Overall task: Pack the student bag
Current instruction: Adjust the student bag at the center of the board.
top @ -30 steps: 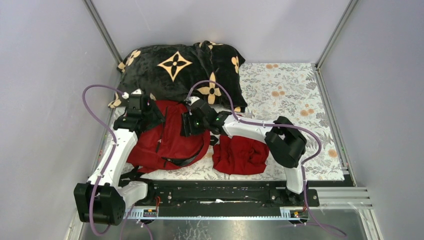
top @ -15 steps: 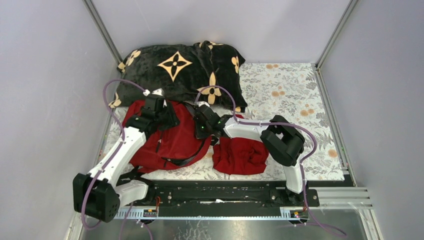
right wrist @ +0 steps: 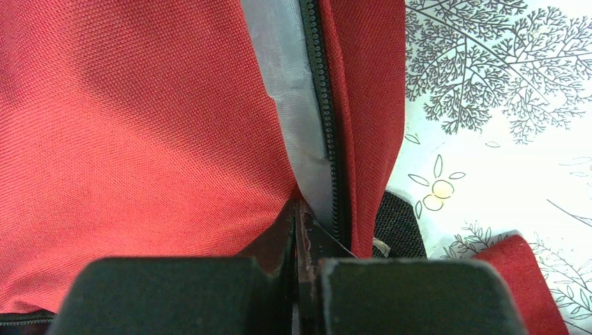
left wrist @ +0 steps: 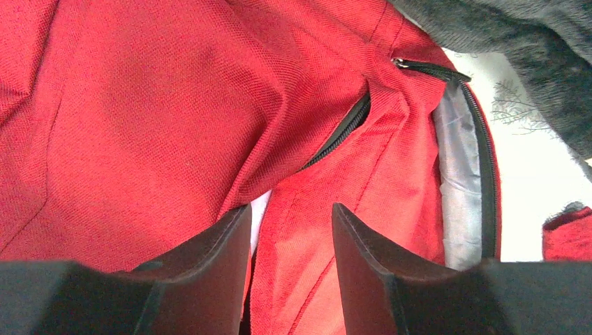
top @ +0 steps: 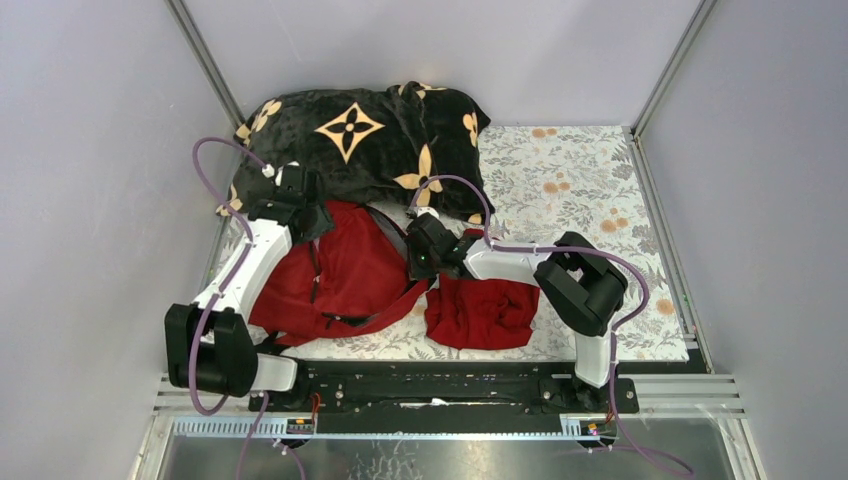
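Note:
The red student bag (top: 345, 275) lies left of centre with its main zipper (right wrist: 324, 125) undone and grey lining (left wrist: 454, 181) showing. My left gripper (top: 318, 220) sits at the bag's far left rim. Its jaws stand partly apart with nothing held between them. At the bag's right rim, my right gripper (top: 418, 255) is shut. The left wrist view shows the bag (left wrist: 174, 105) filling most of the frame. In the right wrist view my right gripper (right wrist: 299, 209) pinches the lining edge (right wrist: 286, 91) beside the zipper.
A smaller dark-red cloth (top: 480, 310) lies just right of the bag, under the right arm. A black plush blanket with tan flowers (top: 350, 130) lies behind the bag. The floral table cover (top: 590, 190) stretches to the right, with walls on three sides.
Both grippers closed on the bag's rim. The left one then moved back and left, the right one moved right, and the bag's mouth spread open between them.

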Tool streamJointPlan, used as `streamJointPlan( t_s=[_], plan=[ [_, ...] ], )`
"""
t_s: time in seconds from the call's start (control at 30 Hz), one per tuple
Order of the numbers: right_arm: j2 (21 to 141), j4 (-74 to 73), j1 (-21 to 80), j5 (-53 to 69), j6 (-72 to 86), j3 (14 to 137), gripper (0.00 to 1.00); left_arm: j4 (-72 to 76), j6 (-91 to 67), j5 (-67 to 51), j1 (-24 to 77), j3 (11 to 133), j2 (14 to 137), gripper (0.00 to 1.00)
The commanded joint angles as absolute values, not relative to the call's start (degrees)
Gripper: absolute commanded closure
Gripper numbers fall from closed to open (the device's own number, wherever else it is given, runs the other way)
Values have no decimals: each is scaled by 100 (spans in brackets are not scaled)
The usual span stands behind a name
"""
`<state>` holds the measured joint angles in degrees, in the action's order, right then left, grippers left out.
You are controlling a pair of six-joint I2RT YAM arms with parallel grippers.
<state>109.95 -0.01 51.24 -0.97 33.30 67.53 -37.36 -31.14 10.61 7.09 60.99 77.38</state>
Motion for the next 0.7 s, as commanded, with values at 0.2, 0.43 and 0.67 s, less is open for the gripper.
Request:
streamJointPlan(
  t_s=[0.2,0.43,0.67],
  plan=[
    [10764,-53,5041,-274,3217,6636,100,-3969,-2935,825,685,6121,8150,52],
    [10691,155,5044,-198,3219,6544,100,-3908,-2944,499,686,5793,7840,82],
    [10664,36,5042,-415,3199,6526,100,-3682,-2880,-573,709,5788,7789,99]
  ],
)
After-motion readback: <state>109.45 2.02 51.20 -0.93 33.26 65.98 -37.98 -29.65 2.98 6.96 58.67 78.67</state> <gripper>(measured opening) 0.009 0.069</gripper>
